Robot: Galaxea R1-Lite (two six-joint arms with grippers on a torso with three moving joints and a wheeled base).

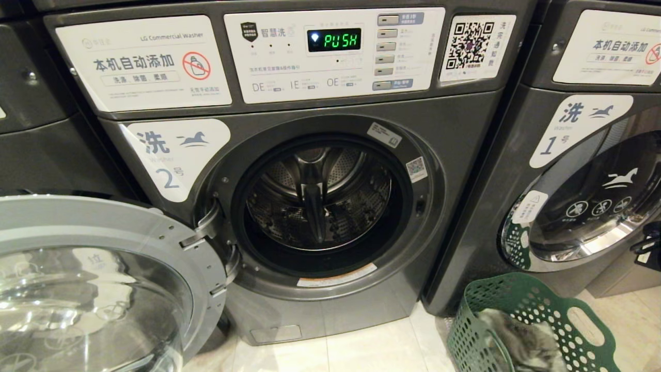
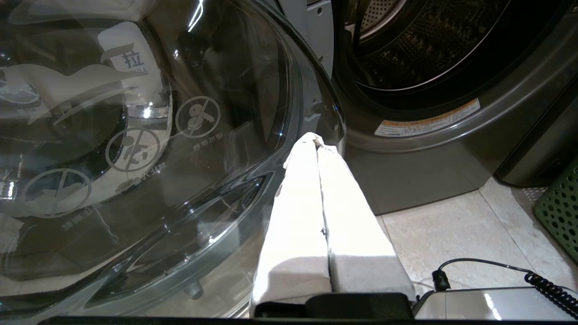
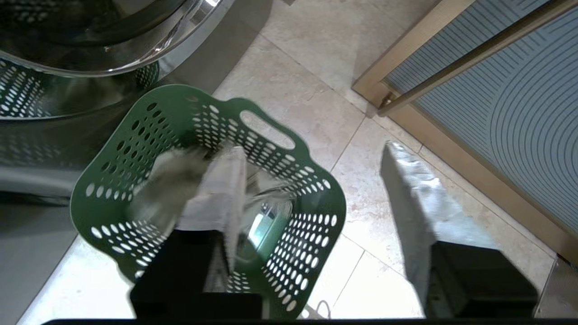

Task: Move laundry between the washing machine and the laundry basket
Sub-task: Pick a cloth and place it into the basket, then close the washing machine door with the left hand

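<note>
Low at the near right, the basket [image 1: 532, 325] stood on the pale tile floor [image 1: 372, 351], just beside the front corner of washer 1 [image 1: 568, 206] and right of washer 2 [image 1: 320, 206]. Grey-and-white laundry [image 1: 521, 343] lay inside it. From the right wrist view, the right gripper [image 3: 311, 180] hung above the basket [image 3: 135, 149], jaws spread wide: 1 finger [image 3: 221, 189] over the basket's inside, the other [image 3: 420, 198] over bare floor [image 3: 316, 67] outside the rim. A blurred pale cloth [image 3: 171, 185] showed beside the inner finger, inside the basket; whether it touched the finger could not be told. A wood-framed panel [image 3: 510, 104] with ribbed glass stood past the basket.

At the near left, washer 2's door [image 1: 98, 279] hung swung wide open, glass bowl toward the camera. The left gripper [image 2: 318, 144] sat low beside that door [image 2: 135, 135], its 2 white fingers [image 2: 298, 203] pressed together, holding nothing, tips pointing at the washer's lower front. A coiled black cable [image 2: 546, 284] lay by its base.

Farther back, washer 2's drum [image 1: 320, 196] stood open and dark; no cloth showed in it. Its label [image 1: 175, 155] read 2 with a horse logo. Above, the panel display [image 1: 334, 40] read PUSH in green. Washer 1's door was closed.
</note>
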